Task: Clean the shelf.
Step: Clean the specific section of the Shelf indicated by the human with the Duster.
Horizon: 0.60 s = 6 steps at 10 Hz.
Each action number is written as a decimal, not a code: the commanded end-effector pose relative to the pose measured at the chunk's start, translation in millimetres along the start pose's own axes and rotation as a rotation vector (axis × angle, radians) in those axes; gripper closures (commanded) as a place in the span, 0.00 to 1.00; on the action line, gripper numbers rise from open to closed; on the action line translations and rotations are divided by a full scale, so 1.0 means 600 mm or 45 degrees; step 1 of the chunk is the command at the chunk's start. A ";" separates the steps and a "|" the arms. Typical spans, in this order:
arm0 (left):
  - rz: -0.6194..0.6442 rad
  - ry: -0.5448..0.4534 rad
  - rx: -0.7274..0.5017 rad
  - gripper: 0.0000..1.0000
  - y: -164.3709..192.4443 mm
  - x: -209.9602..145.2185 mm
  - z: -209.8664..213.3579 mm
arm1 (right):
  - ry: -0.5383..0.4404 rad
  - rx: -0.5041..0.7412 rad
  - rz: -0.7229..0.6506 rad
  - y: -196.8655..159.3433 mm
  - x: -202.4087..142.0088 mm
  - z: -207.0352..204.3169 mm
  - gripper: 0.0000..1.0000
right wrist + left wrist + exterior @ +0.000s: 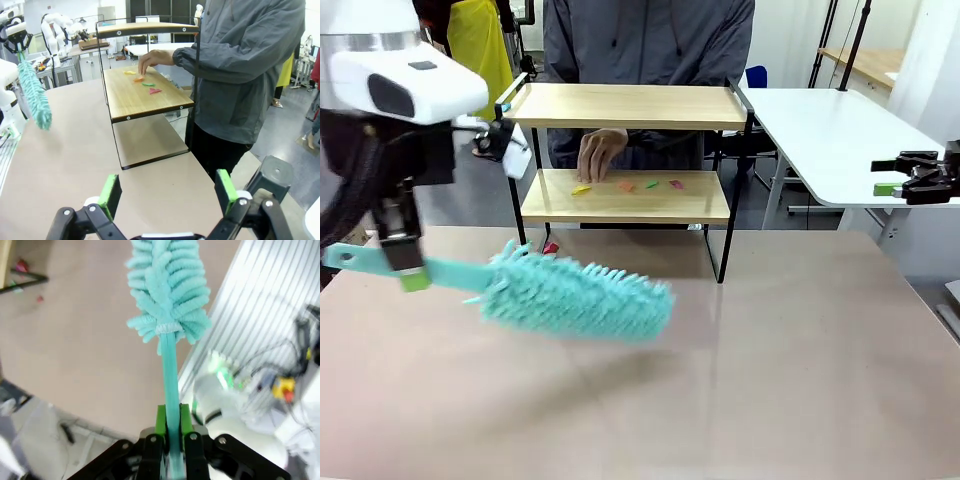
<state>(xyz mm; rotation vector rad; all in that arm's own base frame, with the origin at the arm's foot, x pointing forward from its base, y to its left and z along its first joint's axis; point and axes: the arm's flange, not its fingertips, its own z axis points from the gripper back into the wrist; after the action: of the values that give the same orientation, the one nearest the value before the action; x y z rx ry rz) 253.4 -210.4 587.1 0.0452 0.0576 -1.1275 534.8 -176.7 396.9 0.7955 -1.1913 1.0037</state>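
The shelf stands at the far side of the beige table, with several small coloured paper scraps on its lower board. A person's hand rests on that board beside the scraps. My left gripper is shut on the handle of a teal fluffy duster, whose head hangs low over the table in front of the shelf. In the left wrist view the green pads clamp the handle and the duster head points away. My right gripper hovers open at the far right. It looks at the shelf from the side.
A person stands right behind the shelf. A white table adjoins on the right, under my right gripper. A red scrap lies on the beige tabletop near the shelf's left front leg.
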 end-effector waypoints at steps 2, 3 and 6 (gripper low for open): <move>0.096 -0.372 -0.019 0.87 -0.009 0.034 -0.042 | 0.002 -0.001 0.006 0.001 0.004 -0.002 0.00; 0.169 -0.448 0.026 0.87 -0.020 0.060 -0.045 | 0.002 -0.001 0.006 0.001 0.004 -0.002 0.00; 0.406 -0.625 0.220 0.87 -0.058 0.143 -0.078 | 0.002 -0.001 0.006 0.001 0.004 -0.002 0.00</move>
<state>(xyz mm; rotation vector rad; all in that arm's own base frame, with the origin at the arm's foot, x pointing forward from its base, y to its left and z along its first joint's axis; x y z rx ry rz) 254.2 -286.8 549.2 -0.1338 -0.4176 -0.8615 534.8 -176.8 396.9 0.7956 -1.1913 1.0036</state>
